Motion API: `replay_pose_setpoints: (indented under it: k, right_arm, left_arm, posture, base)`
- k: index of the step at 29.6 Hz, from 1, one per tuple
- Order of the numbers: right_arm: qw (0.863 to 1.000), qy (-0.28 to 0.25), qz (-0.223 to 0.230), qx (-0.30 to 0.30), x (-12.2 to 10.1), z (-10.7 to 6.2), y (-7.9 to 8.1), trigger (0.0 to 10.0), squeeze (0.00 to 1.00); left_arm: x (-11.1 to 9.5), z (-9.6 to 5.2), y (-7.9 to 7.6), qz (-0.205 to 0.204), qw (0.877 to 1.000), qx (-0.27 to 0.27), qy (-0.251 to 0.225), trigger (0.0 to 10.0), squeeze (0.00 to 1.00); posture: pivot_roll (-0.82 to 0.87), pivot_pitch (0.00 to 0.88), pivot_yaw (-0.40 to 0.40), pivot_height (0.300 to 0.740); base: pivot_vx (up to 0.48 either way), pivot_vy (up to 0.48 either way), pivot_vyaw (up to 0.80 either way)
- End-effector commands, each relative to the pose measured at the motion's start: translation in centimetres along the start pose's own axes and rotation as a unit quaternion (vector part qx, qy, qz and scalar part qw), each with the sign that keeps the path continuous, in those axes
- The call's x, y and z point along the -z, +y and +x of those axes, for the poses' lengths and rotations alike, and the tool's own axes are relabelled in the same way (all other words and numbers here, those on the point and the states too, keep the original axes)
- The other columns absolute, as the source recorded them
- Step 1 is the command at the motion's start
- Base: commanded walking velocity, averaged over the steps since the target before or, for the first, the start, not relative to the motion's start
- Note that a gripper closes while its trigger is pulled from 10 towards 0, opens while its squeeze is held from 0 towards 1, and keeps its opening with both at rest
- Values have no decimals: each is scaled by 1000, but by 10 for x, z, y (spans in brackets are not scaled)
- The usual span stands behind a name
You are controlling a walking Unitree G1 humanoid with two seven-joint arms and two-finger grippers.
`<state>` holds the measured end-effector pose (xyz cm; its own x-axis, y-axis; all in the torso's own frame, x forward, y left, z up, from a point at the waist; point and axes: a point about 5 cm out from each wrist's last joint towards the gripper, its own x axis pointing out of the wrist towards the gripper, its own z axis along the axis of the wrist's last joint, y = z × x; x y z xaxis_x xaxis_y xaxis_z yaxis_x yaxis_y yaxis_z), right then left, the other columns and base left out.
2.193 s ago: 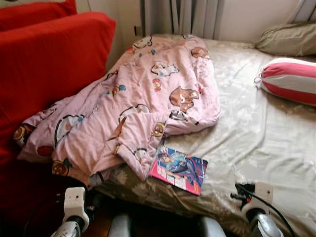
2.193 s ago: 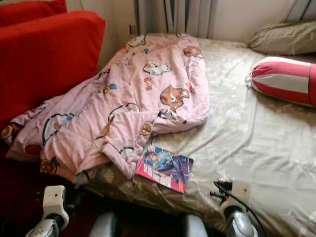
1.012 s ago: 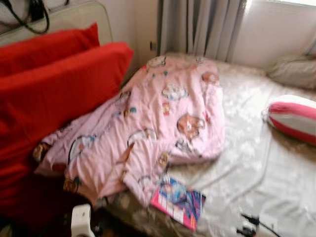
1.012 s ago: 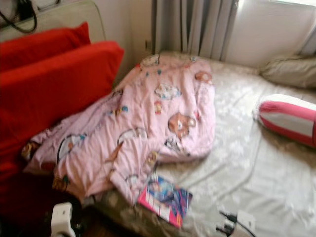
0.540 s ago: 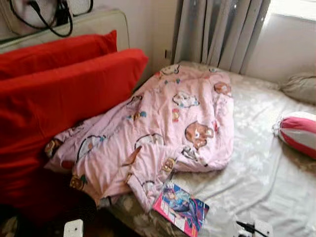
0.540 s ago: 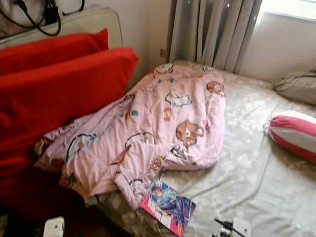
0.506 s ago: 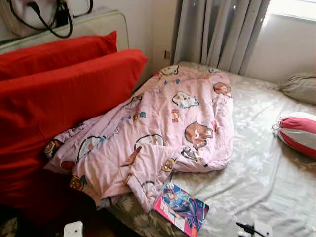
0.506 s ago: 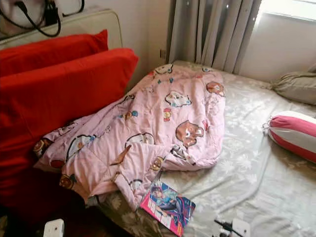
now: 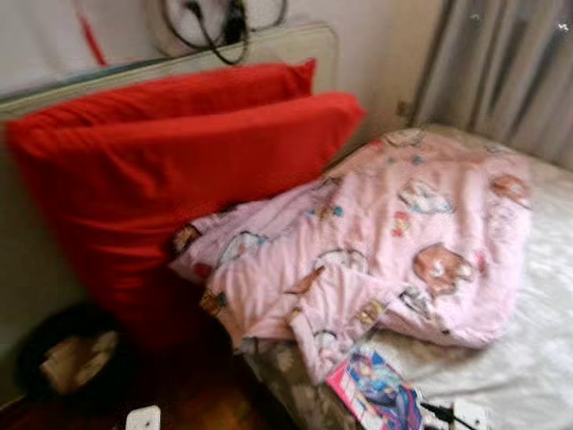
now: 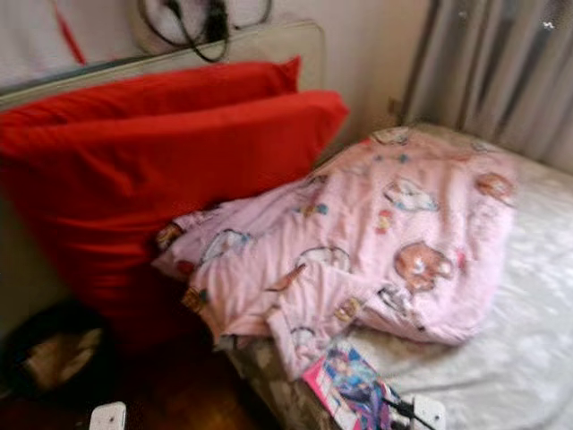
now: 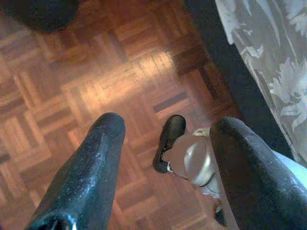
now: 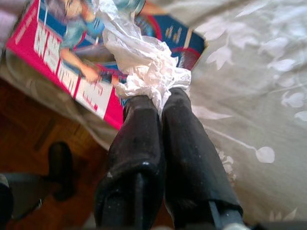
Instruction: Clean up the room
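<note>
Your right gripper [image 12: 154, 103] is clenched on a crumpled white tissue [image 12: 144, 64], held just above the magazine [image 12: 72, 62] at the bed's [image 10: 537, 358] edge, likely for binning. Your left gripper [image 11: 168, 153] hangs idle over the wooden floor [image 11: 96, 72], fingers spread, grasping nothing.

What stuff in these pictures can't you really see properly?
- The dark round thing on the floor: blurred in the eye views, so what lies inside it is unclear.
- The book: partly cut off by the bottom edge in the left eye view.
- The white crumpled thing pinched in the right gripper: tissue or plastic, can't tell.
- The bed under the pink blanket: hidden by it.
</note>
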<state>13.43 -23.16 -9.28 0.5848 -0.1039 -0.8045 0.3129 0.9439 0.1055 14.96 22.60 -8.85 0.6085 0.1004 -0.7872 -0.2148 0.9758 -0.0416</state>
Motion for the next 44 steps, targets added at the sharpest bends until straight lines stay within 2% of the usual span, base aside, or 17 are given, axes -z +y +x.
replay_pose_setpoints:
  k: [1, 4, 16, 44]
  right_arm:
    - [1000, -7, 1, -5, -5, 2, 6, 10000, 0]
    - [1000, -8, 6, -3, -4, 3, 8, 10000, 0]
    - [1000, -14, 17, 8, -7, 3, 6, 10000, 0]
    - [999, -14, 25, 15, -4, 2, 5, 10000, 0]
  left_arm:
    - [2, -2, 6, -1, 1000, -9, 4, 10000, 0]
    - [4, -2, 7, 1, 1000, -9, 8, 10000, 0]
    - [2, -1, 6, -11, 1000, -9, 9, 10000, 0]
    - [0, -1, 9, -5, 1000, -8, 13, 10000, 0]
  posture:
    - [84, 0, -26, 740]
    - [84, 0, -27, 740]
    - [86, 0, -35, 740]
    - [93, 0, -26, 740]
  base:
    - [0, 0, 794]
    - [0, 0, 794]
    - [0, 0, 0]
    - [0, 380, 0]
